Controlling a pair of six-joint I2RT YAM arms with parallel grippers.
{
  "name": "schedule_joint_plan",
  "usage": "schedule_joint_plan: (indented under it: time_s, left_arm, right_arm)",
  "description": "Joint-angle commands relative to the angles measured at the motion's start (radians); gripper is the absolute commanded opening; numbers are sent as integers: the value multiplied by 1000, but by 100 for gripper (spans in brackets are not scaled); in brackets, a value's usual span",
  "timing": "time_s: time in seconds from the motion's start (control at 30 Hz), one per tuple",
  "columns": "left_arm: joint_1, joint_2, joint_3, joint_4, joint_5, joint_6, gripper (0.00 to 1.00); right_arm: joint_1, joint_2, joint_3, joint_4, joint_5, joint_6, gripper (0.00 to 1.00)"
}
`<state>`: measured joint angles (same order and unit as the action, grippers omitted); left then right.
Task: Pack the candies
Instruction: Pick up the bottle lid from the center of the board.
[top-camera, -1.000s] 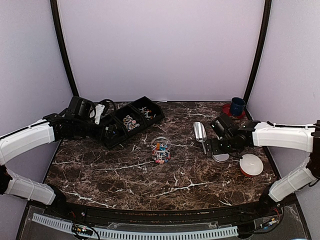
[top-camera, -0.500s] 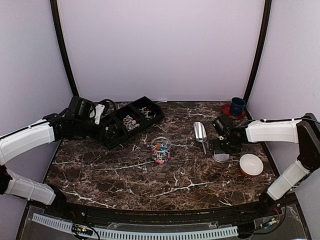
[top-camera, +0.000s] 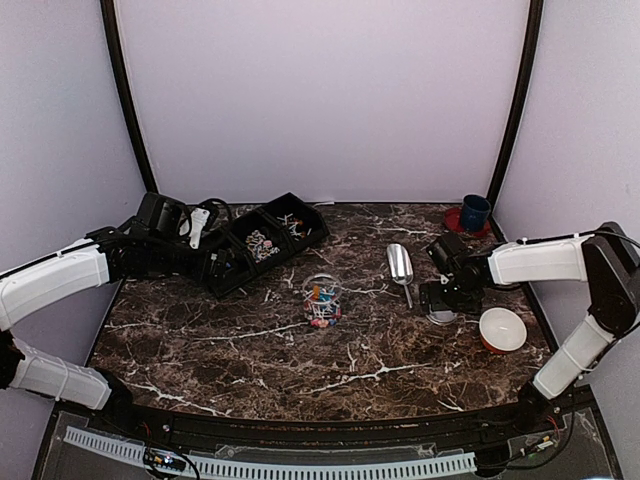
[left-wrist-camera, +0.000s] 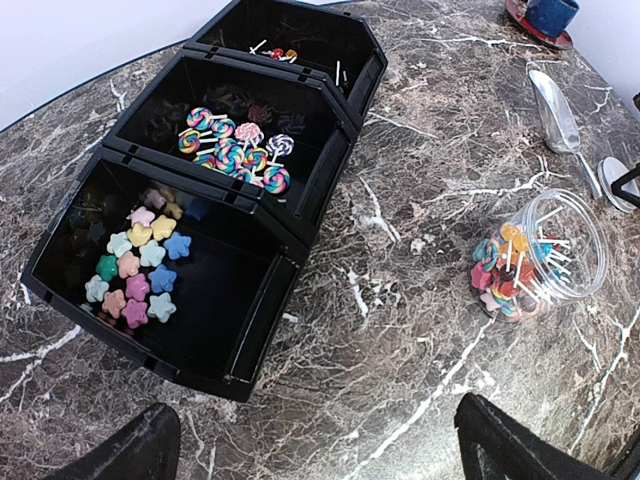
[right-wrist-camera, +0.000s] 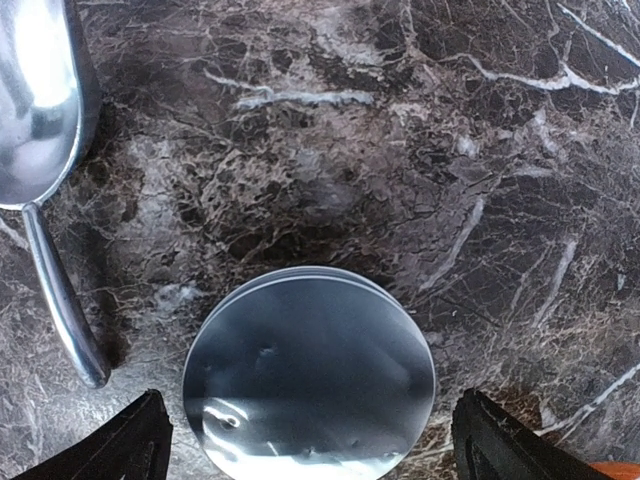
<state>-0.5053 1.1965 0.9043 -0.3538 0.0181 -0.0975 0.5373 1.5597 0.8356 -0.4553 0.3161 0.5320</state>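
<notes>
The candies lie in a black three-compartment tray (left-wrist-camera: 262, 318): pastel stars (left-wrist-camera: 135, 265) in the near bin, swirl lollipops (left-wrist-camera: 235, 150) in the middle one, a few small pieces (left-wrist-camera: 285, 52) in the far one. More candies fill a clear jar (left-wrist-camera: 530, 265) standing mid-table (top-camera: 321, 300). My left gripper (left-wrist-camera: 320, 440) hangs open over bare marble by the tray's near corner. My right gripper (right-wrist-camera: 312, 435) is open, low over a round silver lid (right-wrist-camera: 310, 375), a finger on either side. A metal scoop (right-wrist-camera: 35, 110) lies just left of the lid.
A white bowl with a red outside (top-camera: 502, 328) sits right of the lid. A blue cup on a red saucer (top-camera: 474, 212) stands at the back right corner. Black poles and pale walls close in the table.
The right arm has drawn its forearm back to the right, and its gripper has settled closer over the silver lid. The left arm has not moved.
</notes>
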Motion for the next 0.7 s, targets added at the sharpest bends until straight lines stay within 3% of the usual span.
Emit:
schedule_joint_plan:
  time_s: [0.0, 0.67]
  left_arm:
    - [-4, -5, 11, -21, 7, 8, 99]
    - [-4, 3, 10, -20, 7, 4, 99]
  right_arm:
    - [-15, 23, -13, 22, -29, 8, 98]
    - [-34, 87, -11, 55, -58, 12, 98]
